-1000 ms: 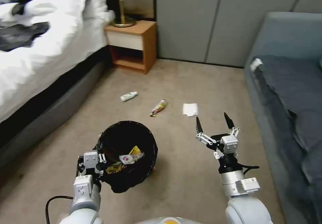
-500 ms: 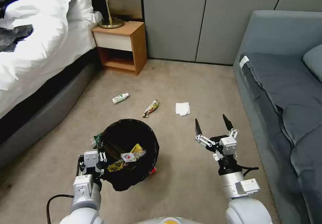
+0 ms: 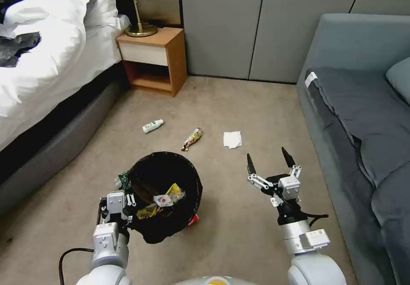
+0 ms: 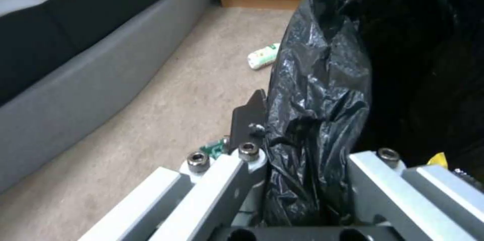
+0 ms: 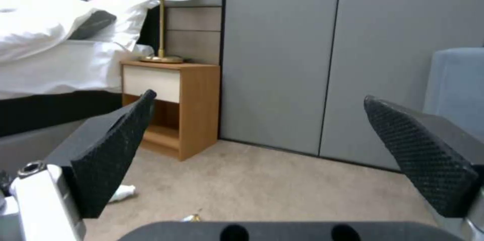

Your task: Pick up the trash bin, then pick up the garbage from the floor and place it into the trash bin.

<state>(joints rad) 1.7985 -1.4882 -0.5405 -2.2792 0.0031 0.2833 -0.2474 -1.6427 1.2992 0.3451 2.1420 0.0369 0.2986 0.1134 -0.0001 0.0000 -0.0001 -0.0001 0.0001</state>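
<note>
Head view: the left gripper [image 3: 128,210] is clamped on the near-left rim of the trash bin [image 3: 164,193], whose black liner holds yellow and white wrappers. The right gripper [image 3: 270,160] hangs spread wide and empty, to the right of the bin. Farther on the carpet lie a small bottle [image 3: 152,126], a snack wrapper [image 3: 191,138] and a white tissue [image 3: 232,139]; the tissue is nearest the right gripper, just beyond it to the left.

Left wrist view: the gripper [image 4: 297,180] pinches the bag-covered bin [image 4: 353,82] rim; the bottle [image 4: 262,56] lies on the floor beyond.

Right wrist view: both fingers [image 5: 113,154] stand far apart, holding nothing, facing the nightstand [image 5: 174,104].
</note>
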